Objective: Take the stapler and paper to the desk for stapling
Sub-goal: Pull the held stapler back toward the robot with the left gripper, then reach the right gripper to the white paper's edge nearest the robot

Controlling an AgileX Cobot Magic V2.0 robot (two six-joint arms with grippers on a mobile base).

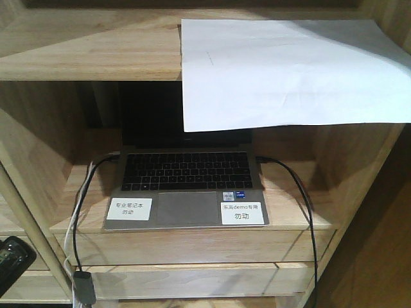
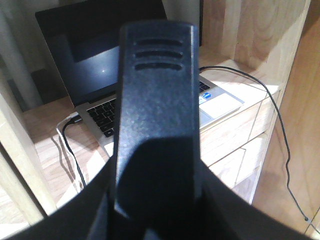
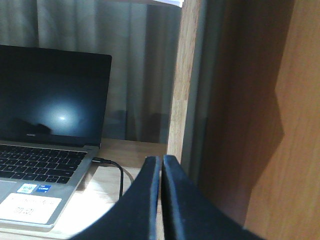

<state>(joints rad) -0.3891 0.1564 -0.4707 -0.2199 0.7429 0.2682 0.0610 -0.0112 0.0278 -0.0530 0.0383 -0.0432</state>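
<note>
A wooden shelf unit point(image 1: 83, 54) stands before me, with the paper point(image 1: 289, 70) on its upper board.

The paper, a white sheet, lies at the right of the top board. Its front part hangs over the edge above an open laptop point(image 1: 186, 176) on the board below. My left gripper point(image 2: 157, 212) has its jaws clamped on either side of the stapler point(image 2: 157, 100), a black textured bar that sticks out in front of the laptop. My right gripper point(image 3: 161, 160) has its jaws pressed together with nothing between them. It is low beside the shelf's right upright, well below the paper.
</note>
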